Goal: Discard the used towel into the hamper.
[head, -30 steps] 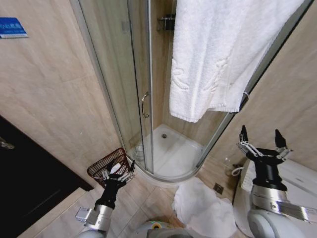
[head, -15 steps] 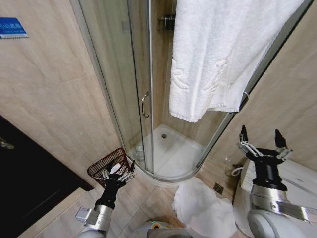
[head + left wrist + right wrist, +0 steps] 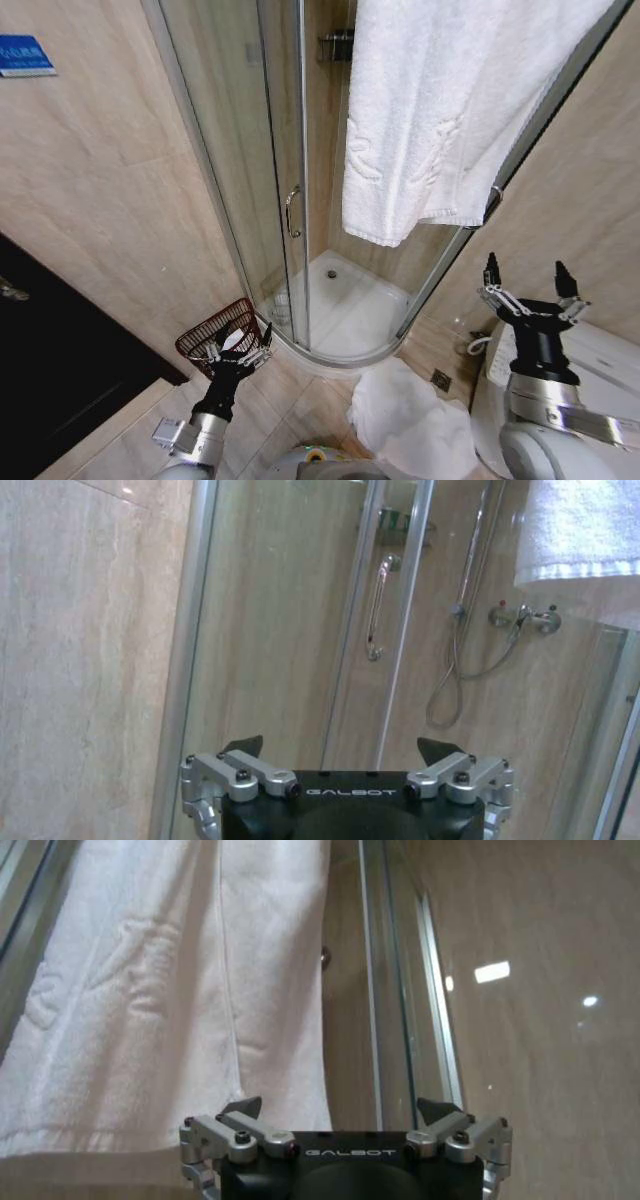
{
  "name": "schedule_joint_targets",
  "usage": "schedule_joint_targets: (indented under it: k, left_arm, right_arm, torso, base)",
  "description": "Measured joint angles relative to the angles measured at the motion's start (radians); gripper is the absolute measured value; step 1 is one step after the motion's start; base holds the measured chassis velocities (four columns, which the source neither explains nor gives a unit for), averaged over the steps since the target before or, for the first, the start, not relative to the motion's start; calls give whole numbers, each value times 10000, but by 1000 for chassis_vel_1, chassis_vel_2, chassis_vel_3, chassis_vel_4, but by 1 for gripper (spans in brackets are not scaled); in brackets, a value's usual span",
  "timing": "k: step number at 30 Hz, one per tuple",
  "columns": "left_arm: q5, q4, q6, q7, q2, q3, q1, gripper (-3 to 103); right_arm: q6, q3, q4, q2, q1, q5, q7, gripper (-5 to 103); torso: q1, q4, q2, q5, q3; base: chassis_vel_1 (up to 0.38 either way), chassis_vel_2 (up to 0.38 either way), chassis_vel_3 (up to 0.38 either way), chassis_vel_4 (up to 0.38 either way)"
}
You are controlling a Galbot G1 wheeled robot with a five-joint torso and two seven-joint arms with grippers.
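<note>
A large white towel hangs over the top of the glass shower enclosure, reaching about halfway down. It also appears in the right wrist view as the towel and in the left wrist view as the towel. The hamper, a dark reddish-brown ribbed basket, stands on the floor by the wall at lower left. My left gripper is open and empty just in front of the hamper. My right gripper is open and empty, held up below and to the right of the hanging towel.
A crumpled white cloth lies on the tiled floor before the shower tray. A white fixture sits at lower right. A dark door is at left. A shower hose and tap are behind the glass.
</note>
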Motion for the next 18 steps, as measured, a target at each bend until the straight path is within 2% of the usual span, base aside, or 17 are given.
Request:
schedule_joint_targets:
  k: [3, 4, 7, 8, 11, 12, 15, 18]
  left_arm:
    - [0, 0, 0, 0, 0, 0, 0, 100]
    - [0, 0, 0, 0, 0, 0, 0, 100]
    - [0, 0, 0, 0, 0, 0, 0, 100]
    - [0, 0, 0, 0, 0, 0, 0, 100]
    - [0, 0, 0, 0, 0, 0, 0, 100]
    - [0, 0, 0, 0, 0, 0, 0, 100]
    - [0, 0, 0, 0, 0, 0, 0, 100]
    - [0, 0, 0, 0, 0, 0, 0, 100]
  right_arm:
    - [-1069, 45, 0, -121, 372, 113, -156, 100]
    - [-1069, 45, 0, -121, 372, 113, -156, 100]
    - [-2136, 91, 0, -245, 737, 227, -311, 100]
    - [-2136, 91, 0, -245, 737, 227, -311, 100]
    - [-3134, 135, 0, -360, 1084, 337, -459, 100]
    - [-3134, 135, 0, -360, 1084, 337, -459, 100]
    - [-4306, 190, 0, -494, 1495, 459, -628, 100]
    - [-4671, 203, 0, -539, 1624, 500, -686, 100]
  torso:
    - [0, 0, 0, 0, 0]
    - [0, 0, 0, 0, 0]
    - [0, 1, 0, 1, 0]
    - [0, 1, 0, 1, 0]
    - [0, 1, 0, 1, 0]
    - [0, 1, 0, 1, 0]
    - [0, 0, 0, 0, 0]
    - [0, 1, 0, 1, 1]
  base:
    - [0, 0, 0, 0]
    - [0, 0, 0, 0]
    - [0, 0, 0, 0]
    - [0, 0, 0, 0]
    - [0, 0, 0, 0]
    - [0, 0, 0, 0]
    - [0, 0, 0, 0]
    - [0, 0, 0, 0]
